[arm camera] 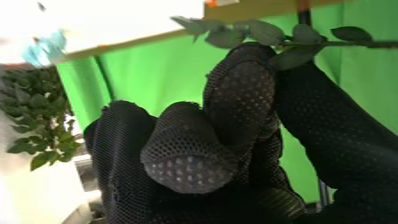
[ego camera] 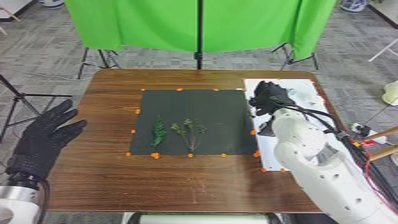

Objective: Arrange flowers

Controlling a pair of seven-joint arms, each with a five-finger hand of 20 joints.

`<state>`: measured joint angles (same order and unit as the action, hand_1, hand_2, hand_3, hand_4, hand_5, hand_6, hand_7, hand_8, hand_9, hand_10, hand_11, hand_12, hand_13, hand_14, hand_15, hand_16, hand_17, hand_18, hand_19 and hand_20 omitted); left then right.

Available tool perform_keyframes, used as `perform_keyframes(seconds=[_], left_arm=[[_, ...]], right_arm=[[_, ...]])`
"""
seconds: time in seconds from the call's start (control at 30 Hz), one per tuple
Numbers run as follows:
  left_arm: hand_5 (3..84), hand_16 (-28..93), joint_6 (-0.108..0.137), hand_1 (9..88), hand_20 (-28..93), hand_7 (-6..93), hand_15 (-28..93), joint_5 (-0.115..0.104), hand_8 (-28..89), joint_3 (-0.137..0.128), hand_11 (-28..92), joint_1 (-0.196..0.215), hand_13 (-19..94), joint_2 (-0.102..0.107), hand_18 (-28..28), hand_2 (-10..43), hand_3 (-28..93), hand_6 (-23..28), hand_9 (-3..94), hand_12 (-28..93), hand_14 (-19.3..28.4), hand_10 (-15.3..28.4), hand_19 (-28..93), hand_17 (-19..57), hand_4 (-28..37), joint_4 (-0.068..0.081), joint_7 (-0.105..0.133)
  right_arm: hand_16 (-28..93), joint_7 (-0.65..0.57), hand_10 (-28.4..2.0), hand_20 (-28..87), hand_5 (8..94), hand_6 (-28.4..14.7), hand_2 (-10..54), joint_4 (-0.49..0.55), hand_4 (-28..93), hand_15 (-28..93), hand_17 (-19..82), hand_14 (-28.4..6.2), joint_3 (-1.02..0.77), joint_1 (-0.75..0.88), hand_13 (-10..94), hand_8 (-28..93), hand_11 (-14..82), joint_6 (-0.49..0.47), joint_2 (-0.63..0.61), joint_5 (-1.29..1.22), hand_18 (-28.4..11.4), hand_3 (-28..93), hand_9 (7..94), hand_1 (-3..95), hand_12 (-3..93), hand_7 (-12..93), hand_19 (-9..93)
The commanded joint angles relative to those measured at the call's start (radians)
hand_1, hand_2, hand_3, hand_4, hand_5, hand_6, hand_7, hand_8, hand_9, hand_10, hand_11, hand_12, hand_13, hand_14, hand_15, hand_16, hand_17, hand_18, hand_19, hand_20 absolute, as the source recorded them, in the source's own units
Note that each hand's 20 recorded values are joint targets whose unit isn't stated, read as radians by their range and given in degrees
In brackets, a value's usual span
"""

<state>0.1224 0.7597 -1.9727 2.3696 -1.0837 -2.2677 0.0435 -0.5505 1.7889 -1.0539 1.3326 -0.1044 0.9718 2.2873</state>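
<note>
Pinching a leafy green stem (arm camera: 373,44) in the closed fingers of our right hand (ego camera: 271,98), we have it by the left edge of the white sheet (ego camera: 274,163), towards the bench's (ego camera: 195,185) far right corner. Just beside the hand, a pale blue cluster (ego camera: 303,89) lies on that sheet. Left of it, our black mat (ego camera: 200,104) bears a ferny green sprig (ego camera: 158,134) and a branching, thin-stemmed sprig (ego camera: 191,136), both towards its near edge. At the bench's left edge, our left hand (ego camera: 40,137) is loosely open, holding nothing.

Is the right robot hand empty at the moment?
No, the right robot hand is pinching a leafy green stem at its fingertips.
</note>
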Motion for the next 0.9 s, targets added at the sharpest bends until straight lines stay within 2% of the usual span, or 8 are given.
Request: perform_keyframes(seconds=[0.03,0.2,0.5,0.63,0.77,0.9], left_arm=[[34.3,-6,0.001,26.9,6,17.3,46,-0.002,-11,0.0,22,0.016,28,-0.003,20.6,7.7,73,2.7,28.2,8,14.2,11.1,52,-7.4,-26.1,0.003,0.001],[34.2,-6,-0.002,26.9,6,17.5,46,-0.002,-11,0.002,22,0.011,28,-0.004,20.5,7.7,73,2.6,28.2,7,14.2,11.1,52,-7.3,-26.2,0.004,-0.003],[34.1,-6,-0.004,26.9,6,17.6,46,0.0,-11,0.0,22,0.005,28,-0.005,20.5,7.7,73,2.5,28.2,8,14.2,11.1,52,-7.4,-26.2,0.006,-0.006],[34.2,-6,-0.003,26.9,6,17.6,46,0.0,-11,0.001,22,0.007,28,-0.005,20.6,7.7,73,2.5,28.2,8,14.2,11.0,52,-7.4,-26.1,0.005,-0.006],[34.2,-6,0.001,26.8,6,17.5,46,-0.002,-11,0.006,22,0.003,28,-0.001,20.6,7.7,73,2.5,28.2,7,14.1,11.1,52,-7.4,-26.2,0.008,-0.002],[34.1,-6,-0.002,26.9,6,17.6,46,0.0,-11,0.005,22,0.006,28,-0.007,20.6,7.7,73,2.4,28.3,8,14.1,11.1,52,-7.4,-26.4,0.006,0.001]], right_arm=[[28,0.021,-5.9,63,68.8,-5.4,-5.9,0.091,-12,69,64,-2.2,-0.022,0.016,94,14,50.9,-0.016,0.018,-0.008,-15.9,88,93.7,37.7,24.0,72,93],[28,0.074,-5.8,63,68.7,-5.6,-6.0,0.129,-12,69,64,-2.2,-0.002,0.06,94,15,50.9,-0.051,0.047,-0.004,-15.9,88,93.7,37.8,24.1,72,93],[29,0.167,-5.9,63,68.2,-5.3,-5.9,0.059,-13,69,64,-2.1,0.107,0.049,93,15,50.1,-0.072,0.056,0.048,-15.5,88,93.7,37.7,24.8,72,93],[29,0.151,-5.9,64,68.2,-5.2,-5.9,0.035,-14,69,64,-2.2,0.121,0.035,93,15,49.9,-0.091,0.053,0.036,-15.5,88,93.7,37.6,25.1,72,93],[29,0.17,-6.1,64,67.8,-5.1,-5.8,0.018,-15,69,63,-2.2,0.121,0.03,92,15,49.4,-0.087,0.042,0.044,-15.5,88,93.7,38.0,25.5,72,93],[29,0.21,-6.1,64,67.3,-4.9,-5.7,0.01,-16,69,62,-2.0,0.114,0.04,92,15,48.7,-0.088,0.028,0.053,-15.5,88,93.7,38.0,26.1,72,93]])
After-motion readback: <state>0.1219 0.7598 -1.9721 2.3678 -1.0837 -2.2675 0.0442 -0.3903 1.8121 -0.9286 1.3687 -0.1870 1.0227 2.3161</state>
